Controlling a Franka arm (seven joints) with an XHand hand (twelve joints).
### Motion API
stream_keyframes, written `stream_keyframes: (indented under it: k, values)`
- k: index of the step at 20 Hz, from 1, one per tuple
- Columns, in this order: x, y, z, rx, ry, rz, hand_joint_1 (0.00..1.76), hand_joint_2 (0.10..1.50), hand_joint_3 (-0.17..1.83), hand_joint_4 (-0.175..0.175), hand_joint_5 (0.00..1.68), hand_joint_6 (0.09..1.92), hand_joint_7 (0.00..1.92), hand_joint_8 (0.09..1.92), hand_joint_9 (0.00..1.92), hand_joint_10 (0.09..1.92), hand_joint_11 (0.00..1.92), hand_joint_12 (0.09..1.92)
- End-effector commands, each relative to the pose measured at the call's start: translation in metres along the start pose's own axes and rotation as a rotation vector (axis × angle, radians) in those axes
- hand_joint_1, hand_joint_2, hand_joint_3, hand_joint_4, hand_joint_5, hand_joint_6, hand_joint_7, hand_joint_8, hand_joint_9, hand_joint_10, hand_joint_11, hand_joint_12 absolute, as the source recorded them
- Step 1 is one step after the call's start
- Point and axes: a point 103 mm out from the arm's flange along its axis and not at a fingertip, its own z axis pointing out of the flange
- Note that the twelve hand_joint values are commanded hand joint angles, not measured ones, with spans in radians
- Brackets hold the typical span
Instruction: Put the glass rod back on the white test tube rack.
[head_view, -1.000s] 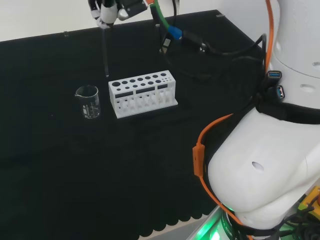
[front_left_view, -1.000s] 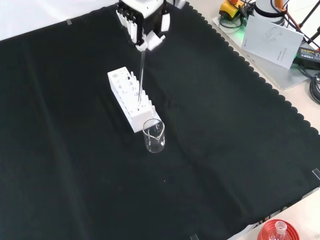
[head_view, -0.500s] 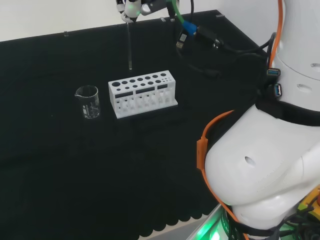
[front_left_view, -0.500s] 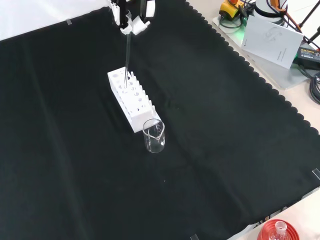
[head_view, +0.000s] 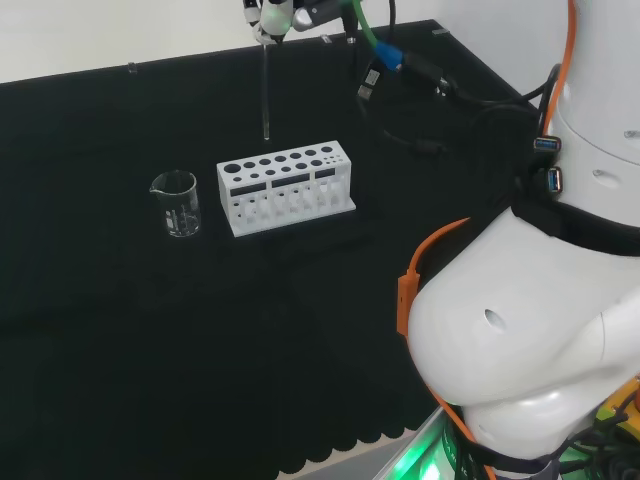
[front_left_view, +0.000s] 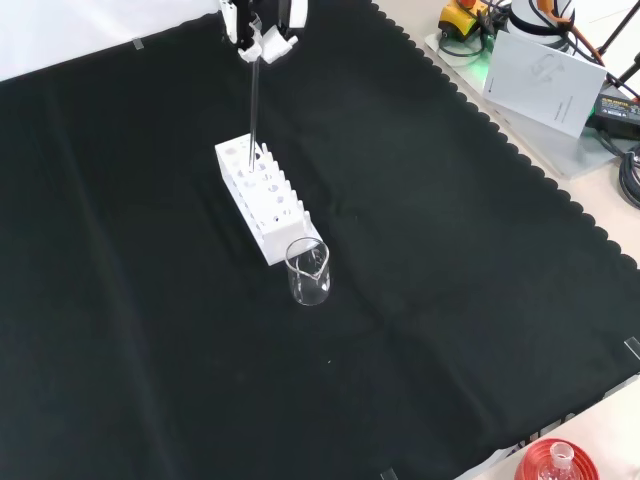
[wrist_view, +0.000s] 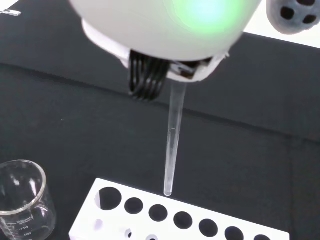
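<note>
Rod held over rack, not yet seated.
White test tube rack (head_view: 286, 186) stood on the black desk (front_left_view: 430, 260) beside a beaker (front_left_view: 309, 271) with unreadable print; hand (front_left_view: 262, 28) pinched the upright glass rod (front_left_view: 254, 110), tip hanging just above the rack's holes.

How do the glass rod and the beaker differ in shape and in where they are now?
The glass rod is long, thin and upright, held by the hand above the white rack; the beaker is short, wide and stands on the cloth beside the rack. Both are clear.
</note>
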Motion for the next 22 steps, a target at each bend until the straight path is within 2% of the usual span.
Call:
stream_keyframes:
  k: [1, 12, 22]
  values:
    - [-0.047, -0.007, 0.008, 0.002, 0.018, 0.065, 1.34, 0.45, 0.93, -0.175, 1.3, 0.61, 1.58, 0.38, 1.83, 0.09, 1.7, 0.36]
    - [-0.084, -0.012, 0.018, 0.013, 0.033, 0.111, 1.34, 0.45, 0.94, -0.175, 1.3, 0.61, 1.58, 0.38, 1.84, 0.09, 1.7, 0.36]
    - [-0.091, -0.012, 0.027, 0.033, 0.037, 0.117, 1.34, 0.45, 0.93, -0.175, 1.3, 0.61, 1.58, 0.38, 1.84, 0.09, 1.7, 0.36]
